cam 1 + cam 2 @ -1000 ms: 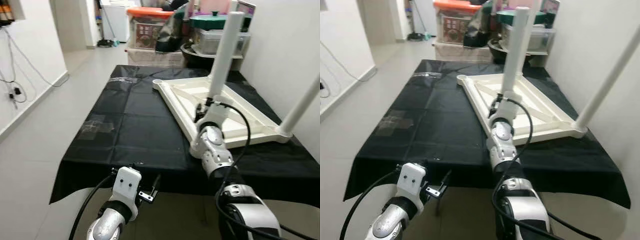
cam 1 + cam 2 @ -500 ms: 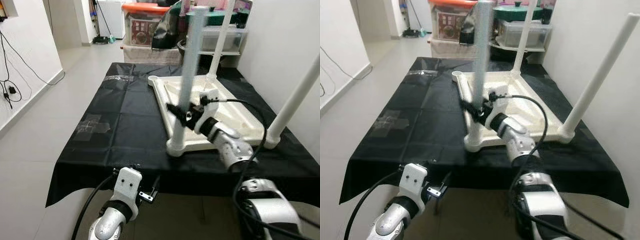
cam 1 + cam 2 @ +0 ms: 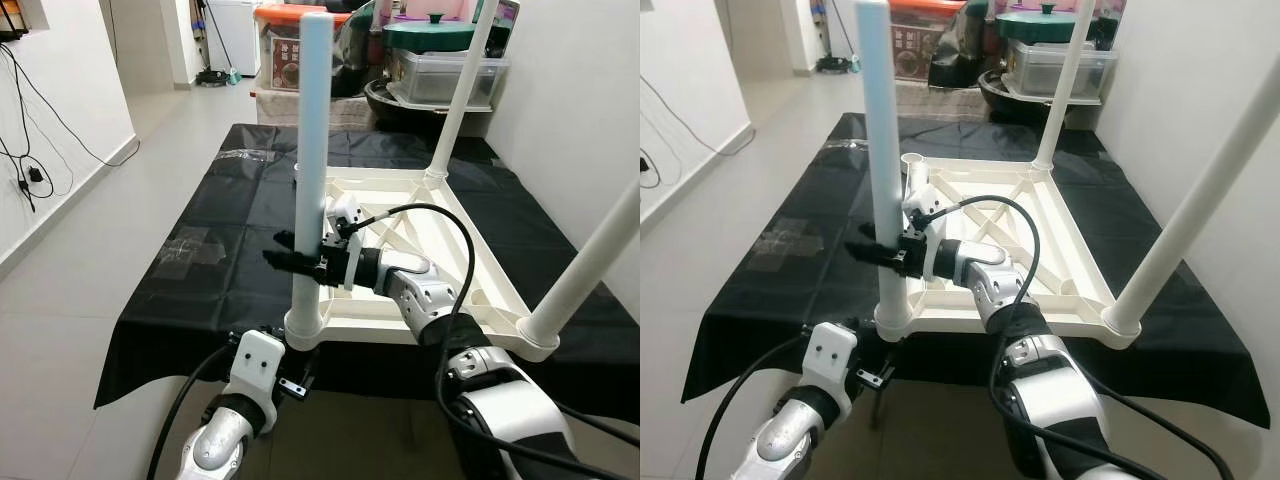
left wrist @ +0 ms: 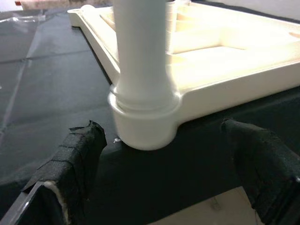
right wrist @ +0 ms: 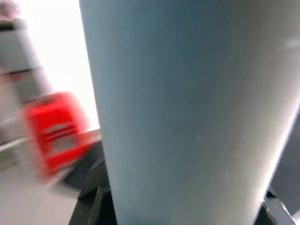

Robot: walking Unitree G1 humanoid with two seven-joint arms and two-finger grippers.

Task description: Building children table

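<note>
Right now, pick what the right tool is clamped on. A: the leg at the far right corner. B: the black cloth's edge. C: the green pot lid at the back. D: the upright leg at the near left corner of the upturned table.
D: the right tool grips the pale blue-white leg standing in the near left corner socket of the white table top.

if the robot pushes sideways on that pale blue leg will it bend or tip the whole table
The leg looks like a stiff plastic tube, so it probably won't bend. The tabletop lies flat and wide on the black sheet, so it would likelier slide than tip. The right gripper grips low, limiting leverage.
</note>
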